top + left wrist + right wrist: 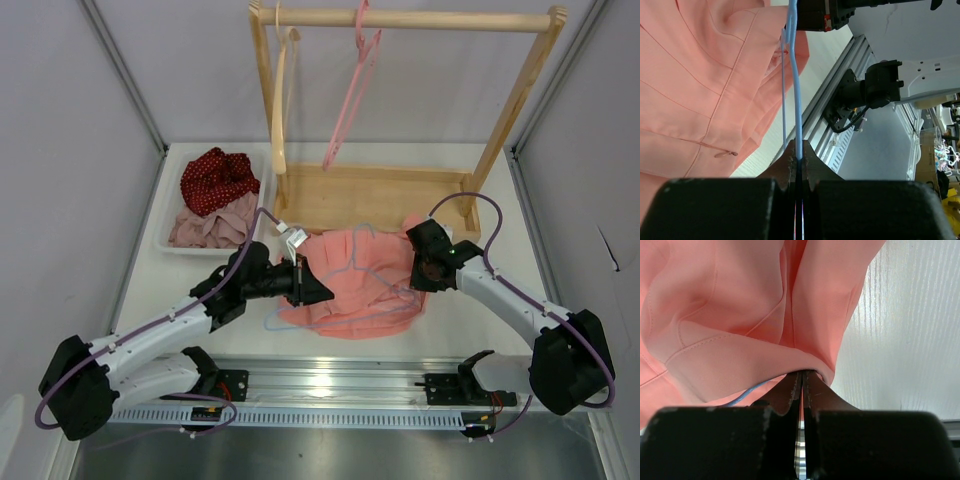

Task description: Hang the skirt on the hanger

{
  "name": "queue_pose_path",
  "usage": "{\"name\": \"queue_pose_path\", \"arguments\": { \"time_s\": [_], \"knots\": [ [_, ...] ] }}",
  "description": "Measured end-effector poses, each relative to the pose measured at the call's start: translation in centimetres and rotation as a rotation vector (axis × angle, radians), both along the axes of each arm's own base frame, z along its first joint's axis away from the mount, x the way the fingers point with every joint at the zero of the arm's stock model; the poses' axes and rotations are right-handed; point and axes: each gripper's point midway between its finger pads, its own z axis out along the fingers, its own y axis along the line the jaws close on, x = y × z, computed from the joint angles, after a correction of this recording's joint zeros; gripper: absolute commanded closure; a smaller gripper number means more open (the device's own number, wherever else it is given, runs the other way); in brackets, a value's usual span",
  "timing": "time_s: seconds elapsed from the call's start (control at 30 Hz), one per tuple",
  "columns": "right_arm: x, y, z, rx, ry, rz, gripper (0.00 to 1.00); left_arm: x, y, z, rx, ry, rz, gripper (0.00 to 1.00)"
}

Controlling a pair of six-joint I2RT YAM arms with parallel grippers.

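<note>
The salmon-pink skirt (355, 285) lies spread on the table in front of the wooden rack. The thin pale blue hanger (352, 262) lies across it, and its wire loops out past the skirt's left edge. My left gripper (322, 290) is at the skirt's left side, shut on the hanger wire (796, 90), which runs straight out from between the fingertips of the gripper (799, 150) beside the skirt's hem (700, 75). My right gripper (425, 272) is at the skirt's right corner. In its wrist view that gripper (802, 374) is shut on a fold of the skirt (740, 305), with a bit of blue wire (747, 395) underneath.
A wooden rack (400, 190) stands behind the skirt, with a pink hanger (350, 90) and a wooden hanger (278, 100) on its bar. A white tray (165, 240) at the back left holds a red dotted cloth (215, 178) and a mauve cloth (215, 225). A metal rail (340, 385) runs along the near edge.
</note>
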Motion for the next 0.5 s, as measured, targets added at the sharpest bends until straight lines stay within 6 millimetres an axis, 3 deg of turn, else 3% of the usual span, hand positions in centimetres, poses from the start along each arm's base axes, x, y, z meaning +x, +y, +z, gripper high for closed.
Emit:
{"name": "queue_pose_path", "arguments": {
  "time_s": [0.5],
  "knots": [
    [-0.03,0.02,-0.19,-0.007,0.005,0.002,1.0,-0.35,0.2,-0.03,0.005,0.009,0.0,1.0]
  ]
}}
